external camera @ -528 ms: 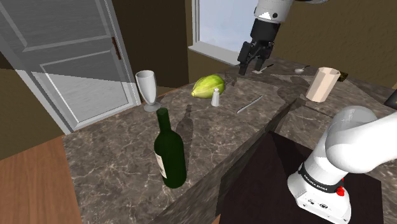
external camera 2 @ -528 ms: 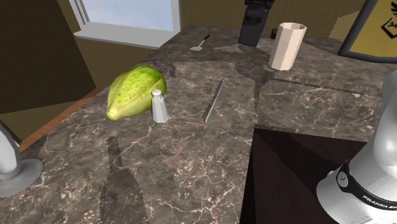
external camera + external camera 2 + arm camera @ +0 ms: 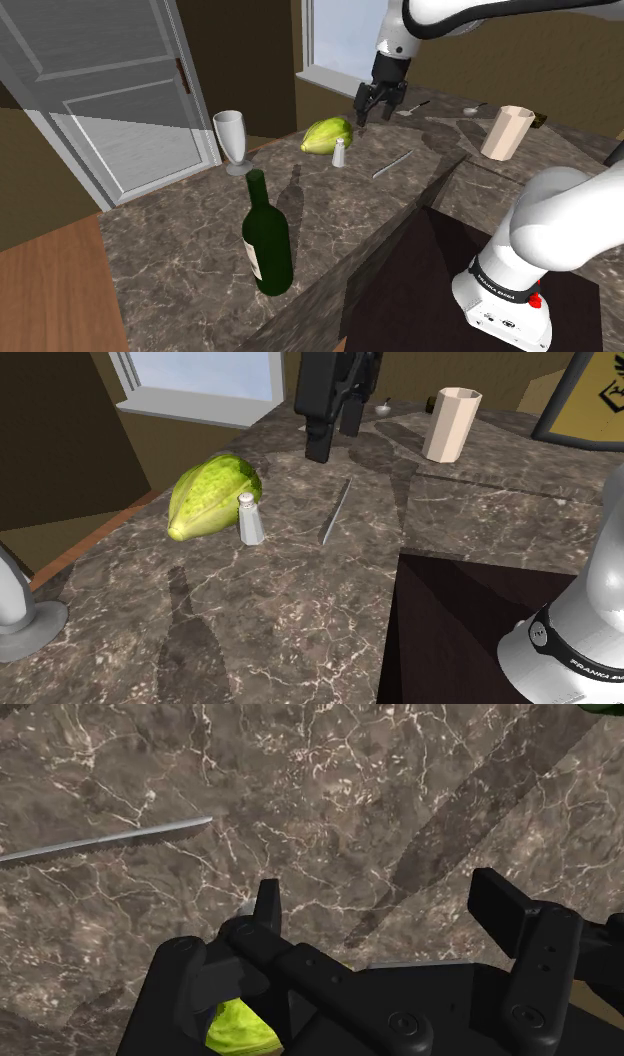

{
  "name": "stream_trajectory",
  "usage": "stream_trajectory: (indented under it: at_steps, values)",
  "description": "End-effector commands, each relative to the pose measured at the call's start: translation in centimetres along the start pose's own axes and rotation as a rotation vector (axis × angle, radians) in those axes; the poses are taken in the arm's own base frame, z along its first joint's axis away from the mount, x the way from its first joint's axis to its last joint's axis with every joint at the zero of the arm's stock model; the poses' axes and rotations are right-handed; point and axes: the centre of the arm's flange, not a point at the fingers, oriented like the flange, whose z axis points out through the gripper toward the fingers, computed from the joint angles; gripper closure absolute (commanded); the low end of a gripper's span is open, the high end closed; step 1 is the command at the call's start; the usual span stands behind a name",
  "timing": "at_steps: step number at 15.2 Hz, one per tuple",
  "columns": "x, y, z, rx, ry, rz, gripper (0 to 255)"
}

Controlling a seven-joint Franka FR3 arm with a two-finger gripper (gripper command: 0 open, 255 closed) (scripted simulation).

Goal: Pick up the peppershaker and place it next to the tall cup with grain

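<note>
My end effector hangs above the marble surface with its fingers spread apart and nothing between them. In the wrist view I see only bare marble in the gap of the end effector, with the knife lying flat out beyond one finger. The shaker stands upright on the surface, lower than my end effector and toward the shoulder view's left of it, apart from the fingers. It is just beside the green fruit, on the fruit's knife side; I cannot tell whether the two touch. In the second exterior view my end effector hovers past the far end of the knife, while the shaker sits nearer the camera and to that view's left, between the fruit and the knife. The cup, tall and pale, stands upright well apart from the shaker, farther back and to that view's right. In the shoulder view the cup is to the right of my end effector, and a dark bottle and a stemmed glass stand on the nearer part of the surface.
</note>
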Motion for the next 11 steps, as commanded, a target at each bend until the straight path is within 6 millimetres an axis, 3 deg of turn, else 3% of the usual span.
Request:
stream_trajectory:
  at_steps: [1,11]
  values:
    - [1.7,0.4,1.9,-0.009,0.007,0.026,0]
    - [10.5,3.8,10.6,-0.055,0.03,0.152,0]
